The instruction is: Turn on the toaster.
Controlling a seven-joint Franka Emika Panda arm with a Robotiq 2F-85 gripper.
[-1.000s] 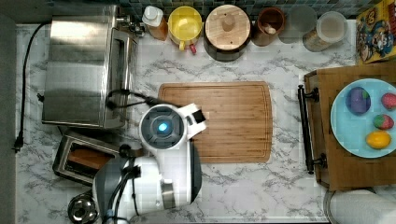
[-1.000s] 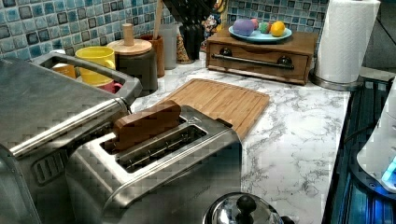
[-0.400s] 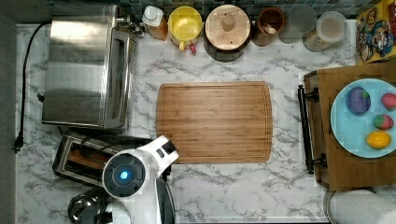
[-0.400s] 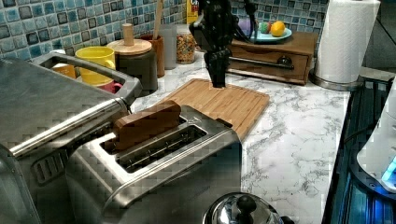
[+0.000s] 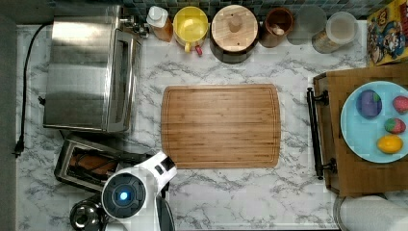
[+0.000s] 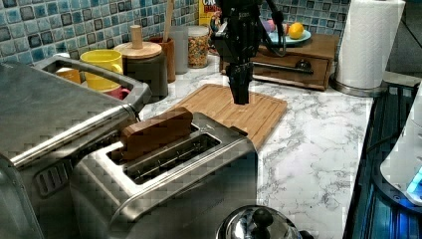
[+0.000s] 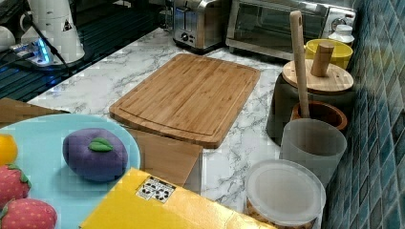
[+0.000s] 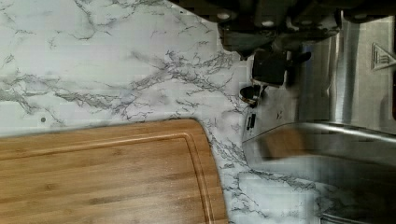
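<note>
Black claw (image 6: 241, 97) hanging tips-down, fingers pressed together, gripping nothing. In the left view, seen in front of the wooden board (image 6: 259, 112), just beyond the far end of the toaster (image 6: 169, 169). In the wrist view, claw (image 8: 271, 77) just beside the steel toaster (image 8: 355, 84), close to a small dark knob (image 8: 252, 93) on its end wall; contact not determinable.

White wrist (image 5: 124, 196) with blue light, placed over the top view's right end of the toaster (image 5: 86, 161).

Toaster location: near left of the marble counter (image 5: 231, 197) in the top view, just in front of the large oven (image 5: 86, 67), with the round kettle (image 5: 85, 216) just beside on the near side. Brown bread slice (image 6: 157, 132) standing in the slot on the oven side, upper edge raised above the slot.

Board (image 5: 221, 126) at the counter's middle, right of the toaster. Blue plate (image 5: 370, 139) of toy fruit at the far right.
</note>
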